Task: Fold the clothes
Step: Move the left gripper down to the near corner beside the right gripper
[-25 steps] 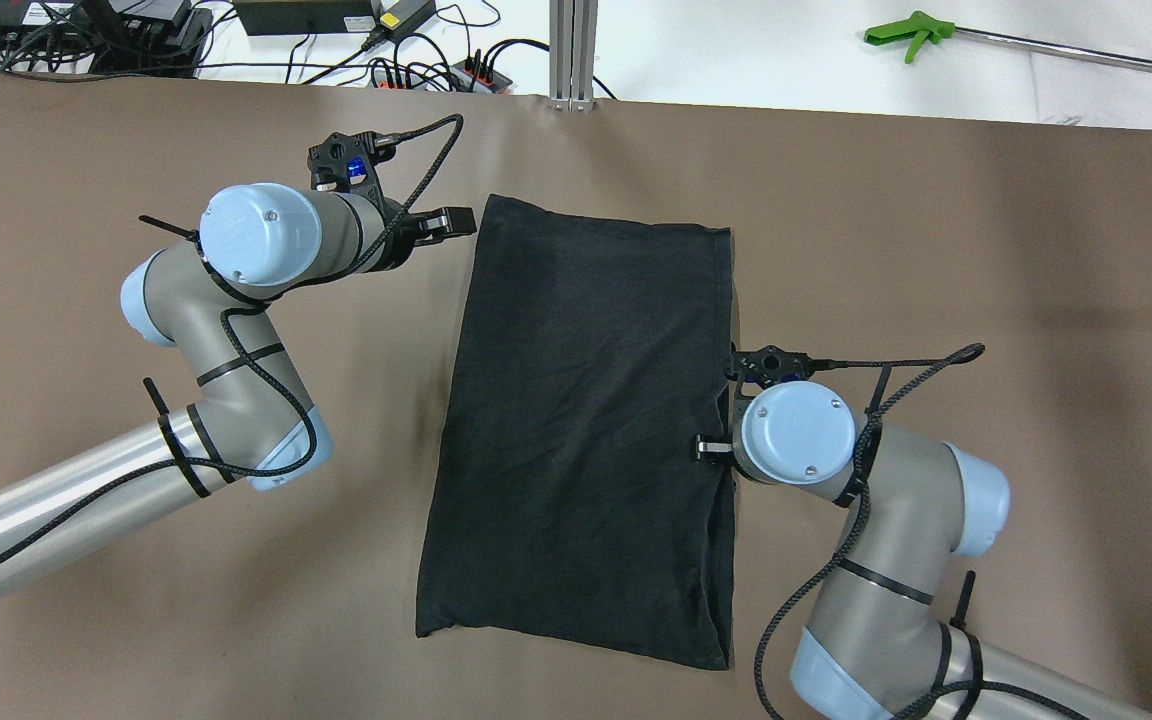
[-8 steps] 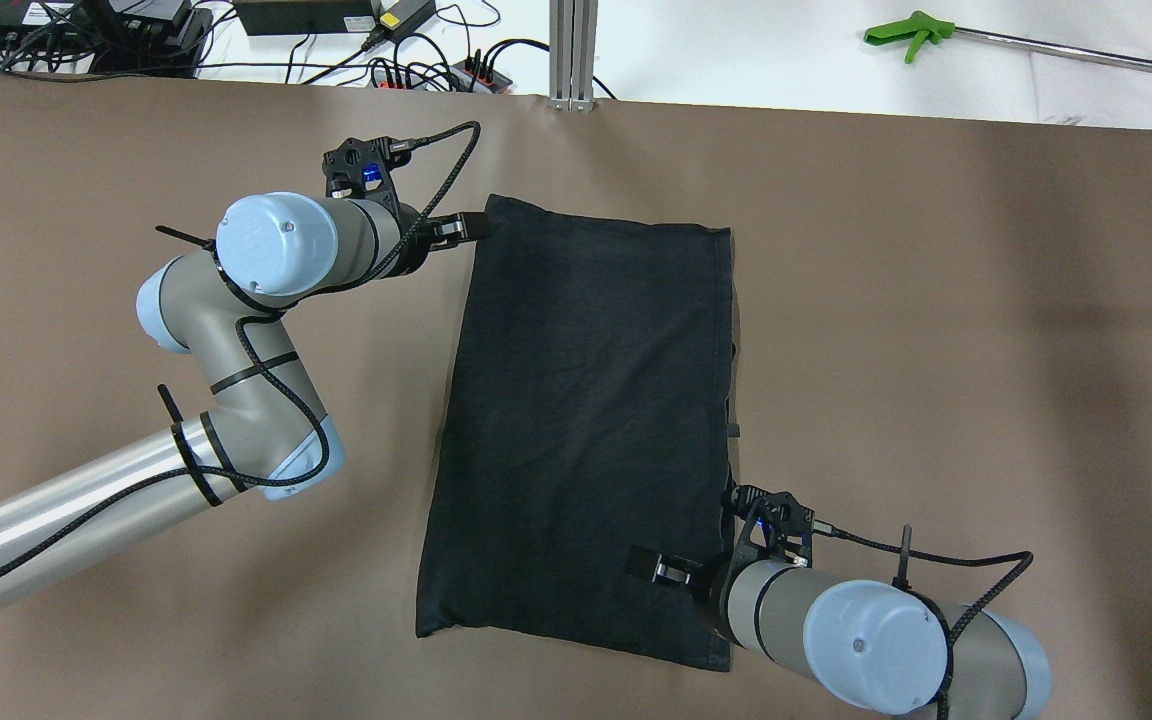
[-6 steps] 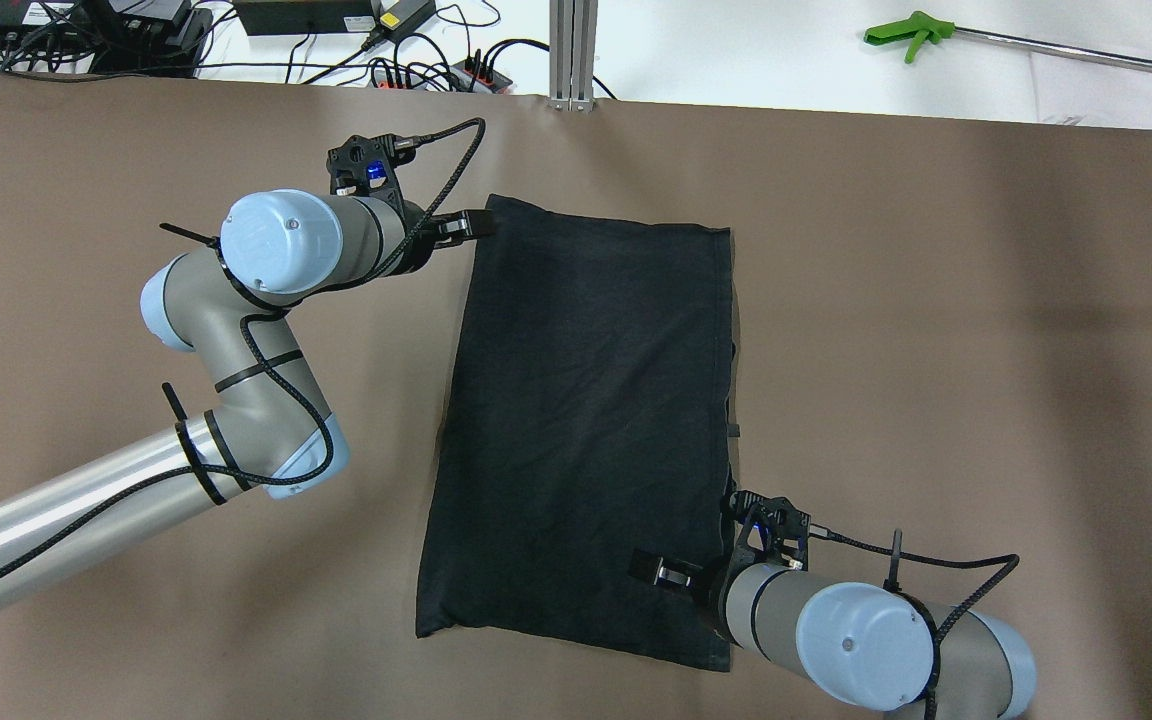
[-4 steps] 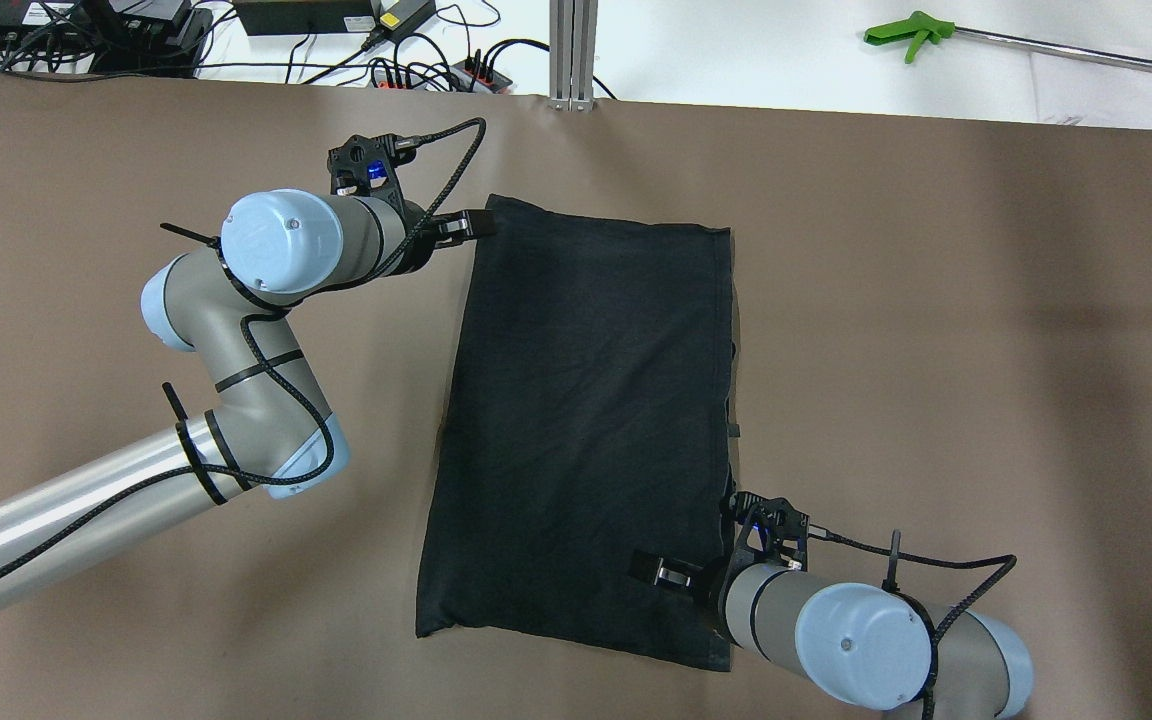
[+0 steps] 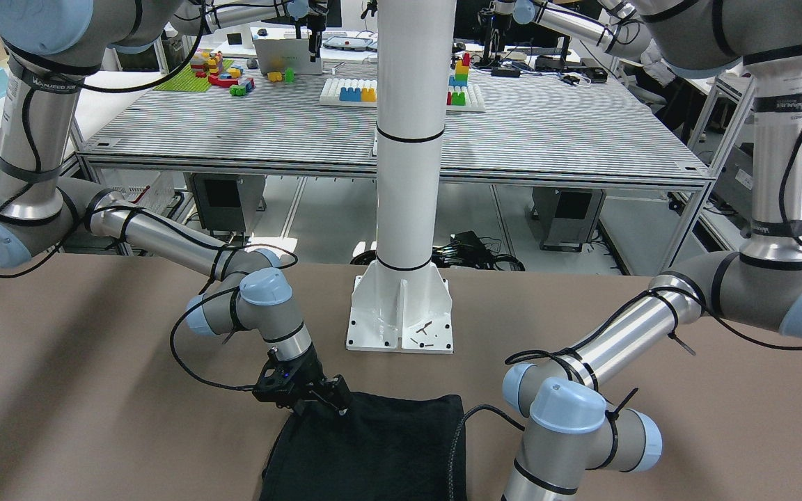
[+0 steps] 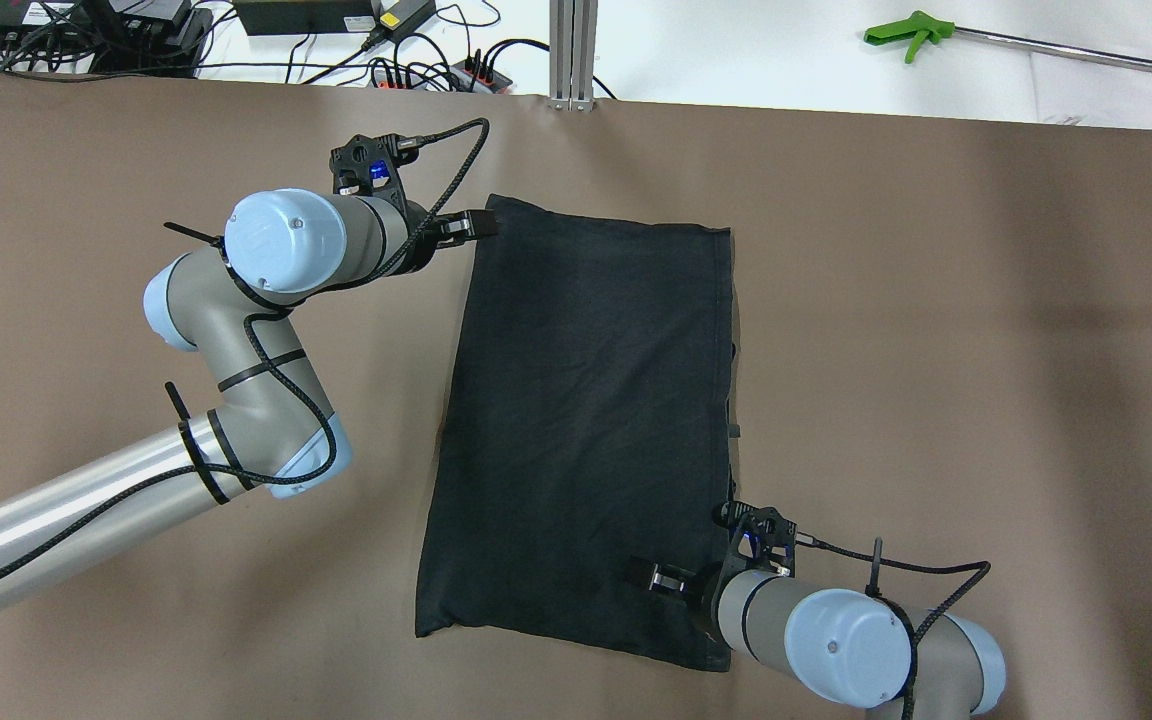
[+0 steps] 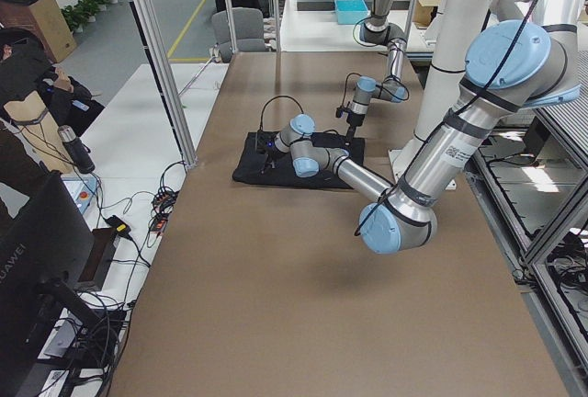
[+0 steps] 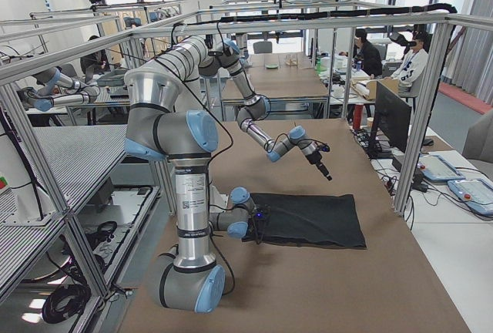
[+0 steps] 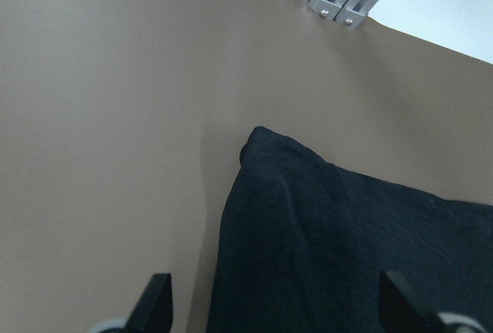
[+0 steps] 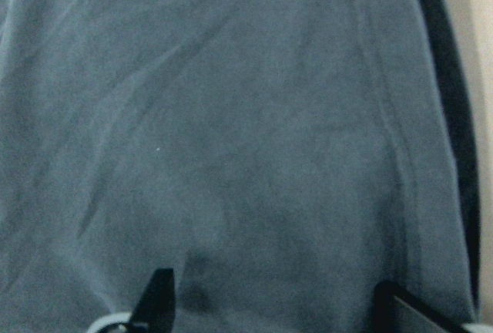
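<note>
Brown table (image 6: pixel 936 350) | black garment (image 6: pixel 586 420) flat | left tool (image 6: pixel 468 228), right tool (image 6: pixel 661 578) spread

I'm seeing my left arm (image 6: pixel 236 400) coming in from the near left of the overhead view, its elbow folding back sharply and its wrist tilted steeply downward, aiming across toward the right side. The left gripper (image 6: pixel 471 227) is sitting with jaws spread wide, its fingertips (image 9: pixel 158 306) showing far apart in the wrist camera. My right arm (image 6: pixel 841 645) is stretching in low, and the right gripper (image 6: pixel 664 578) is pointing leftward, jaws parted too.
</note>
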